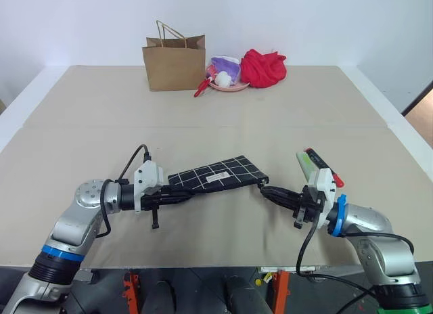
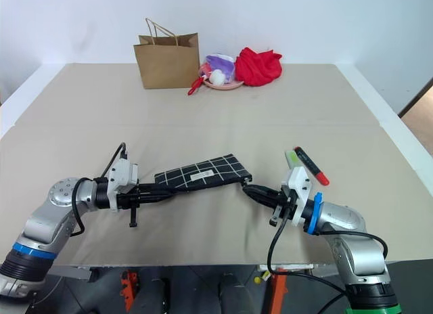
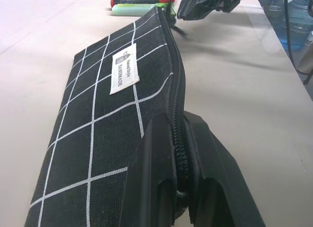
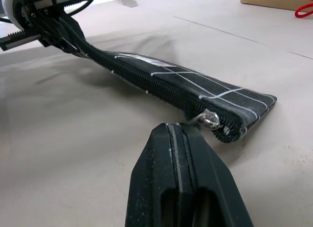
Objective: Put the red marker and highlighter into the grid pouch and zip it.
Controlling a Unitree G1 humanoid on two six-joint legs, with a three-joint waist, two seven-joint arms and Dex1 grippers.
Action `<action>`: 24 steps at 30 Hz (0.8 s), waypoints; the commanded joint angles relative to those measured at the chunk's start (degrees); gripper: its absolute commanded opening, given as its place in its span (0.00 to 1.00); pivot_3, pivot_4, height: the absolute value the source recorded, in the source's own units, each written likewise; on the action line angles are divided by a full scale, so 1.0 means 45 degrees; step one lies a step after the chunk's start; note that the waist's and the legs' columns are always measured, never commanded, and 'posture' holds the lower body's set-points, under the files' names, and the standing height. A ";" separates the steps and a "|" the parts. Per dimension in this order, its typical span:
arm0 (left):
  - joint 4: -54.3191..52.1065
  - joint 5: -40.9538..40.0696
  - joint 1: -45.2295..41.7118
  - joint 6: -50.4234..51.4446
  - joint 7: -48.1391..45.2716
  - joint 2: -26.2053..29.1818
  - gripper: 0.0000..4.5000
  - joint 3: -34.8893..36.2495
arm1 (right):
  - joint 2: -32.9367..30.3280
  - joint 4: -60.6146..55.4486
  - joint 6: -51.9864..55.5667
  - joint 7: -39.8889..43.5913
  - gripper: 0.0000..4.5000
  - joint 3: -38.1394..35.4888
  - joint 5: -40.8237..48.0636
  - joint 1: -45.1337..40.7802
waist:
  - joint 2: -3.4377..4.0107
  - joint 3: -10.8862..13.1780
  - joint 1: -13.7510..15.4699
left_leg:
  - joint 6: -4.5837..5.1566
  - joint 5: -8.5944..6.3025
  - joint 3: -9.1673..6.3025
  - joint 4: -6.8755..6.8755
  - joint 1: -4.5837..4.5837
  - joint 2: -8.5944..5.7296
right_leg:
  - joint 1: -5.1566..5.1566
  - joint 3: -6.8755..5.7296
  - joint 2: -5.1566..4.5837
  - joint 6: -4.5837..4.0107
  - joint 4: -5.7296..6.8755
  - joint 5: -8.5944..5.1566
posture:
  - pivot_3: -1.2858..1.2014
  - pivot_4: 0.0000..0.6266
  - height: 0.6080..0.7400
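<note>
- from the head views: the grid pouch (image 1: 218, 174) is near the front edge of the worktop (image 1: 203, 111), about midway along it, one end pinched in the left gripper (image 1: 177, 194). the right gripper (image 1: 268, 191) sits at the pouch's other end, fingers pressed together. the red marker (image 2: 312, 164) and highlighter (image 2: 291, 158) lie side by side on the worktop toward the right edge, outside the pouch. a brown paper bag (image 1: 174, 63), a pink dish (image 1: 226, 86) and a red cloth (image 1: 263, 68) stand along the far edge.
- left wrist view: the left fingers (image 3: 156, 173) are clamped on the zipper edge of the pouch, which looks zipped along its length.
- right wrist view: the right fingers (image 4: 171, 188) are closed with the metal zip pull (image 4: 211, 120) just beyond their tips; whether they hold it i cannot tell.
- risk, as i judge it: if the pull isn't truly caught, a tug will slip off and the pouch stays closed, pens left out. a hard pull could also drag the pouch from the left grip.
</note>
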 commanded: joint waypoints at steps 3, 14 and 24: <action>-0.0519 -0.0272 0.0057 0.0124 0.0128 -0.0047 0.00 0.0411 | -0.0165 -0.0206 -0.0128 0.0279 0.01 -0.0010 0.0113 -0.0233 | 0.0000 0.0000 0.0002 | 0.0000 0.0000 0.0000 0.0000 0.0000 0.0000 | 0.0000 0.0000 0.0000 0.0001 0.0000 0.0001 | 0.52 0.24 1.00; -0.0527 -0.0382 -0.0018 0.0324 0.0224 -0.0099 0.00 0.0451 | -0.0372 -0.0250 -0.1289 0.0863 0.01 0.0050 -0.0352 -0.0322 | 0.0000 0.0000 0.0002 | 0.0000 0.0000 0.0000 0.0000 0.0000 0.0000 | 0.0000 0.0000 0.0000 0.0002 0.0000 0.0001 | 0.52 0.24 1.00; -0.0719 -0.0440 0.0179 0.0426 0.0315 -0.0090 0.00 0.0433 | -0.0385 -0.0347 -0.1776 0.0872 0.64 0.0032 -0.0507 -0.0549 | 0.0000 0.0000 0.0010 | 0.0000 0.0000 0.0000 -0.0001 0.0001 0.0000 | -0.0001 0.0000 0.0001 0.0004 0.0000 0.0002 | 0.52 0.24 1.00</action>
